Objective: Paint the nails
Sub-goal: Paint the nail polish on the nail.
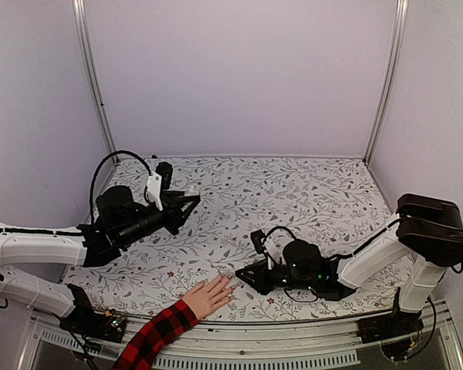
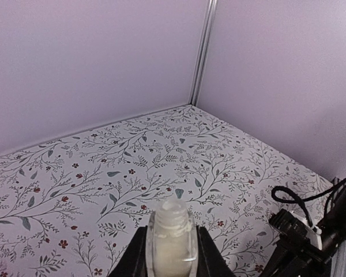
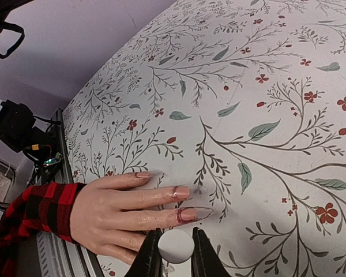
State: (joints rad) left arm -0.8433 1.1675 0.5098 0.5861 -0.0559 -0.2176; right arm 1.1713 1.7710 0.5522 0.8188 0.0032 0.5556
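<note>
A light-skinned hand (image 1: 211, 296) with a red-and-black plaid sleeve lies flat at the table's near edge. In the right wrist view its long pale nails (image 3: 187, 214) show, and two have dark red smears at their base. My right gripper (image 3: 176, 254) is shut on a round white cap (image 3: 176, 246) by the fingertips, just beside the middle nail. What hangs under the cap is hidden. In the top view this gripper (image 1: 244, 278) is just right of the fingertips. My left gripper (image 2: 172, 234) is shut on a small clear uncapped bottle (image 2: 172, 242), held upright above the table's left side (image 1: 187, 200).
The floral table cover (image 1: 309, 200) is enclosed by lilac walls with metal corner posts (image 1: 384, 85). My right arm and its cable (image 2: 311, 231) show in the left wrist view. A metal rail and a black clamp (image 3: 20, 124) run along the near edge by the sleeve.
</note>
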